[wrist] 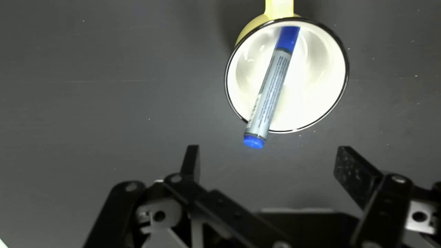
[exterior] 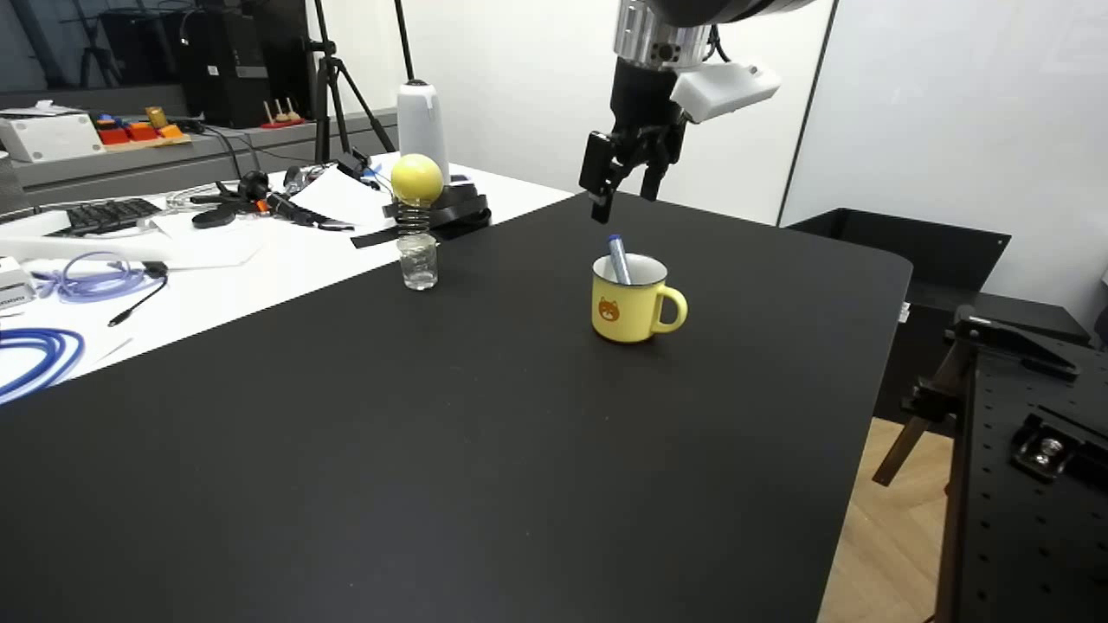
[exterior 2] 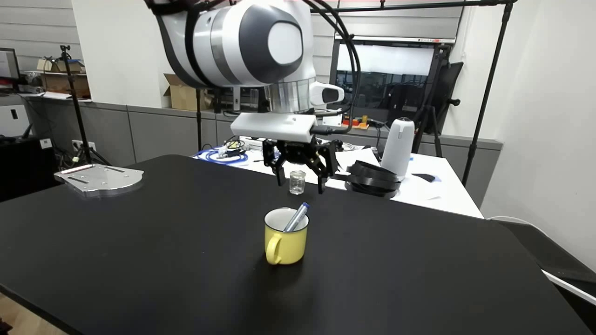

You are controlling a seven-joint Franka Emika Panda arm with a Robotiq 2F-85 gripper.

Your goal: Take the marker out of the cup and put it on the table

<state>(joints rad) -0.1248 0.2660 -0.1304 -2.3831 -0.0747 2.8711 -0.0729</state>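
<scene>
While the blue-capped marker (wrist: 270, 93) leans inside the yellow mug (exterior: 625, 307), its blue plug end rising past the dark rim away from the handle, the Robotiq gripper (exterior 2: 301, 183) hangs higher than the mug and apart from it in both exterior views, fingers spread wide and holding nothing. The wrist view shows the marker's raised end ahead of the gap between the fingertips, touching neither. The mug stands upright on the black table (exterior: 433, 450). In an exterior view a small glass jar (exterior: 420, 266) stands left of it and farther off, near the table's edge; a coil spring (exterior: 414, 218) and a yellow ball (exterior: 417, 179) seem stacked on the jar, though the cluttered background makes contact hard to judge. Farther left, a white table (exterior: 234, 294) bears a keyboard (exterior: 108, 216). In an exterior view a slotted plate (exterior 2: 100, 179) lies far left on the black table.
</scene>
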